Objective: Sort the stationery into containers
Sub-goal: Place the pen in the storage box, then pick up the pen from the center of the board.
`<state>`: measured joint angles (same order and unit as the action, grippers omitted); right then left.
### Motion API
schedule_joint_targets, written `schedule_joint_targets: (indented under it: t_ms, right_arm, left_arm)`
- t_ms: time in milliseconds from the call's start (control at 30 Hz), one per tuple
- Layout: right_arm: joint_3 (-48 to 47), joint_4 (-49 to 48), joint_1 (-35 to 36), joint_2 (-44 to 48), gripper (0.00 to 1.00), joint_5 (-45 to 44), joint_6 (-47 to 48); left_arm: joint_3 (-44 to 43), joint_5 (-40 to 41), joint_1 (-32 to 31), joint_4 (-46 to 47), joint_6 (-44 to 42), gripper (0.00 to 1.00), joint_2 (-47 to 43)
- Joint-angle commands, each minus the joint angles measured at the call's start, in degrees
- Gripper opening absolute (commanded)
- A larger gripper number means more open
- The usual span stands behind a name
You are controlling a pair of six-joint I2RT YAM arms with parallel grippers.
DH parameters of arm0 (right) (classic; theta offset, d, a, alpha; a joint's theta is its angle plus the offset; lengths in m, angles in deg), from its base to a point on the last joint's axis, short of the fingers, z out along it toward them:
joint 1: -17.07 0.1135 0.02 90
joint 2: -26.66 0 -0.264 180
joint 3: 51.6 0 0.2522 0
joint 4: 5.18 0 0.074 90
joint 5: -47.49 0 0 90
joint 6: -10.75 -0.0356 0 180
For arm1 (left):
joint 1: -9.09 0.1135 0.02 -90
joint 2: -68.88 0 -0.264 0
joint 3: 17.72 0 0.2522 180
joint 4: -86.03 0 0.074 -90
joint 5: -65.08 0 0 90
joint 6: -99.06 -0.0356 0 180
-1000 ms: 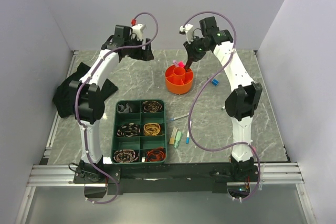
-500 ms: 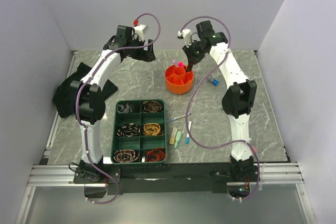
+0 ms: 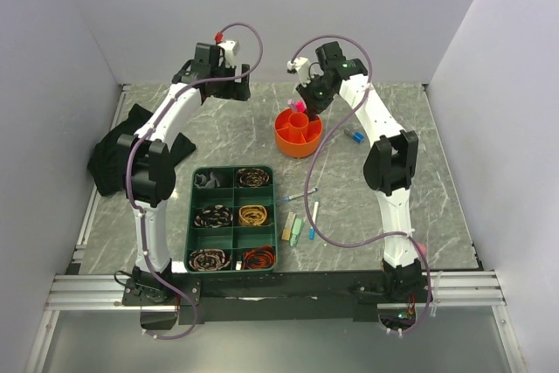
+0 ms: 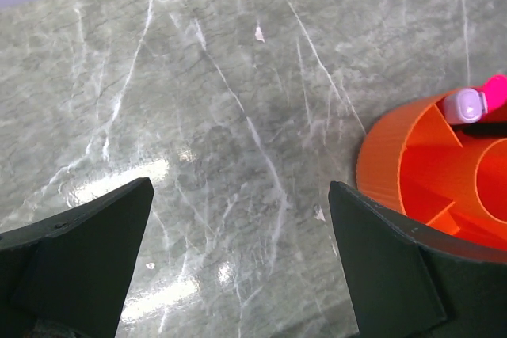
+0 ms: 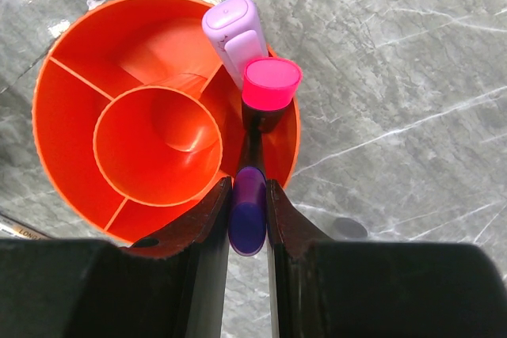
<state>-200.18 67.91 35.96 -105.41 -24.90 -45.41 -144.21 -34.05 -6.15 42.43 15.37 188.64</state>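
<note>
The round orange pot (image 3: 297, 137) stands at the back middle of the table. My right gripper (image 5: 248, 187) hangs just over its rim (image 5: 71, 116), shut on a purple marker (image 5: 248, 211) that points down into an outer section. A pink-capped marker (image 5: 271, 83) and a lilac marker (image 5: 234, 29) stand in that same section. My left gripper (image 4: 242, 195) is open and holds nothing, just left of the pot (image 4: 404, 164). Loose on the table lie a blue-capped piece (image 3: 356, 137), a thin pen (image 3: 301, 195), a white pen (image 3: 313, 220), a green block (image 3: 297, 231) and a beige block (image 3: 287, 224).
A dark green divided tray (image 3: 190, 216) with coiled cords in its compartments sits near the front left. A black bundle (image 3: 113, 159) lies by the left wall. Grey walls close in the table on three sides.
My left gripper's jaws have spread wider. The right gripper has come down lower over the pot, still holding the purple marker.
</note>
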Motion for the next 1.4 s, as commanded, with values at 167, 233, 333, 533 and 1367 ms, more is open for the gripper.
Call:
schedule_joint_targets:
  t_ms: [167, 233, 333, 533, 1367]
  right_arm:
    - [1.1, -3.8, 0.9, -1.1, 0.11, -2.1, -1.2]
    - [1.7, -4.6, 0.9, -0.9, 0.18, -2.4, -2.1]
    - [1.7, -5.2, 1.0, -0.5, 0.35, -1.4, -3.0]
    - [1.4, -6.2, 1.0, 1.6, 0.52, 0.0, -4.2]
    - [54.1, -7.9, 8.0, 44.3, 0.62, 14.7, 21.0]
  left_arm:
    - [0.5, 6.5, -1.7, 1.5, 1.4, 0.99, -1.6]
    - [0.0, 8.9, -2.5, 1.8, 1.5, 0.99, -1.5]
    - [-0.4, 8.9, -3.3, 2.0, 1.0, 0.99, -2.1]
    - [0.9, 7.9, -3.4, 2.1, 1.6, 0.99, -3.5]
    - [23.2, -12.5, 3.6, 15.1, -0.2, 0.99, -25.9]
